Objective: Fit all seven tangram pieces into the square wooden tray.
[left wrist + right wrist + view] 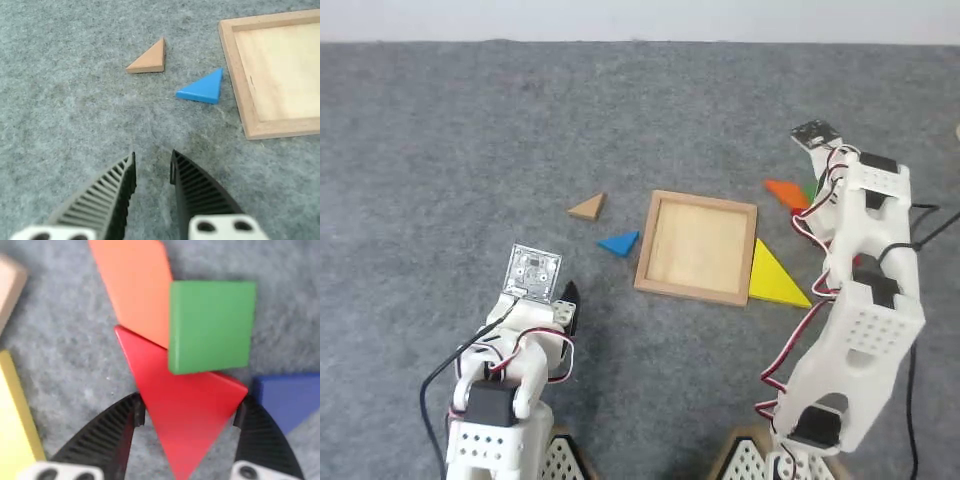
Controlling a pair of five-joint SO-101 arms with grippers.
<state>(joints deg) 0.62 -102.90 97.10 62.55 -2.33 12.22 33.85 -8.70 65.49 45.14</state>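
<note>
The square wooden tray [698, 248] lies mid-table with nothing inside it. A tan triangle [588, 207] and a small blue triangle [620, 243] lie to its left, a yellow triangle [775, 275] against its right side. My left gripper [152, 170] hovers over bare mat short of the blue triangle [202, 89], open by a narrow gap and holding nothing. My right gripper [189, 407] is open, its jaws straddling a red triangle [180, 390] flat on the mat. A green square [210, 325] and an orange piece [135, 285] touch that triangle.
A dark blue piece [285, 395] lies just beyond one right finger. The right arm [860, 230] stands over the cluster right of the tray, where the orange piece [785, 192] peeks out. Grey mat stretches in front of and behind the tray.
</note>
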